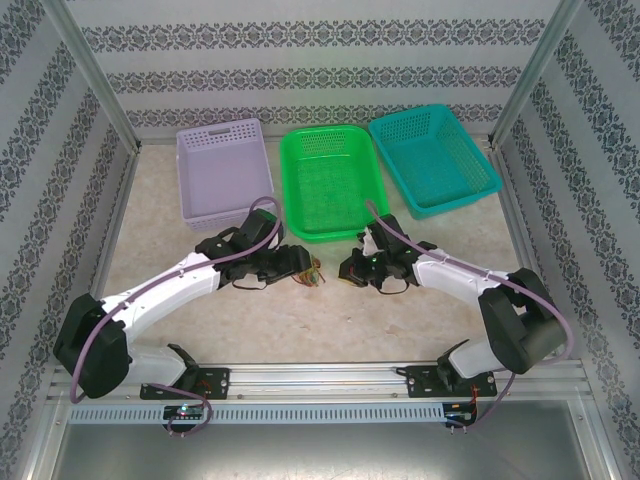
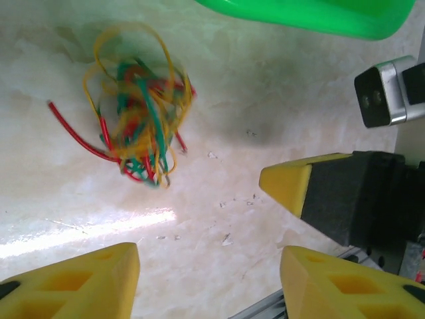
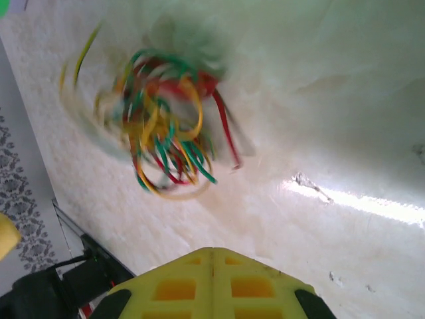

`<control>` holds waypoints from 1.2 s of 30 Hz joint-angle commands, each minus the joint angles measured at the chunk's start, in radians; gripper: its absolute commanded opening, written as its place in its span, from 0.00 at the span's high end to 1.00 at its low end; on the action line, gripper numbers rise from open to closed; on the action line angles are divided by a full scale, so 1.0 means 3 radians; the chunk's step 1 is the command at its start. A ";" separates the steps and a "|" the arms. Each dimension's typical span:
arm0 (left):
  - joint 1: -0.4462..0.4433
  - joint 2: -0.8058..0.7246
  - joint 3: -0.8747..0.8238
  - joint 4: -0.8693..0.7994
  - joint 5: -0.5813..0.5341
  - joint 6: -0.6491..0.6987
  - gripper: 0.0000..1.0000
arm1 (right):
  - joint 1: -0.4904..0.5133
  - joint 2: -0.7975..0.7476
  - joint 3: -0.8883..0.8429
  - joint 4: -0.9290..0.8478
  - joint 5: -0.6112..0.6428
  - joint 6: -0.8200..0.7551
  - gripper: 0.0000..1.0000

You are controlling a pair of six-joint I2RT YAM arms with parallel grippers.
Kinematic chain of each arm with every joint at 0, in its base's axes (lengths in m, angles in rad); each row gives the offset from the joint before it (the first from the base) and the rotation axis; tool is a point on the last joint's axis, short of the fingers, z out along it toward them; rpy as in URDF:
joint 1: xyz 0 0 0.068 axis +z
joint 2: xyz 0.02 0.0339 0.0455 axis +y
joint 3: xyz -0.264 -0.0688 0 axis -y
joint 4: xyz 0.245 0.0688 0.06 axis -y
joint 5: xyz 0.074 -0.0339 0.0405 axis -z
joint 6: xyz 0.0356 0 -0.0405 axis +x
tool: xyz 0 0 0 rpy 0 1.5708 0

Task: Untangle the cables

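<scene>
A: Where's the cable ball?

B: On the tabletop, btwn the two claws. It's just on the near side of the green basket. It's a small messy knot of red, green & yellow wires. In the left wrist cam one red end sticks out to the side.

A: Is a claw holding it?

B: No. The left claw is wide open w/ nothing in it. The ball lies up ahead of its yellow fingers, not touching them. The right claw is pinched tight, fingers flat together, nothing btwn them. The ball is a bit ahead of that one too, & looks blurry in its cam.

A: Are the claws close together?

B: Yep. Their tips point at each other w/ the ball in the gap. In the left wrist cam the right claw's yellow tip pokes in from the right side.

A: And the baskets?

B: Three in a row at the far side of the tabletop. The purple basket is on the left, the green one is in the middle & the teal basket is on the right. The teal one sits turned a bit. Each shows its bare holey floor from wall to wall. The green one is nearest the ball.
</scene>
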 commanded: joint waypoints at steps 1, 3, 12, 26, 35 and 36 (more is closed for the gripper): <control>-0.0035 0.0060 0.0024 -0.0166 -0.0149 -0.0154 0.48 | 0.0055 -0.0183 -0.0035 -0.0180 -0.0017 -0.0194 0.89; -0.0028 0.0047 0.0063 -0.0289 -0.0286 -0.0105 0.51 | 0.0194 -0.0246 0.0016 -0.0207 0.0147 -0.0207 0.70; 0.0152 -0.0415 -0.0027 -0.0991 -0.0935 -0.0298 0.57 | 0.1045 0.0314 0.1032 -0.0950 0.1730 -0.1171 0.41; 0.0394 -0.1258 -0.0511 -0.1179 -0.0945 -0.0516 0.57 | 0.1339 0.1698 0.2258 -0.1634 0.2423 -0.1624 0.40; 0.0393 -0.1248 -0.0503 -0.1127 -0.0892 -0.0475 0.58 | 0.1355 0.2181 0.2520 -0.1699 0.2410 -0.1628 0.55; 0.0394 -0.1243 -0.0502 -0.1122 -0.0886 -0.0475 0.58 | 0.1355 0.2184 0.2502 -0.1681 0.2399 -0.1655 0.63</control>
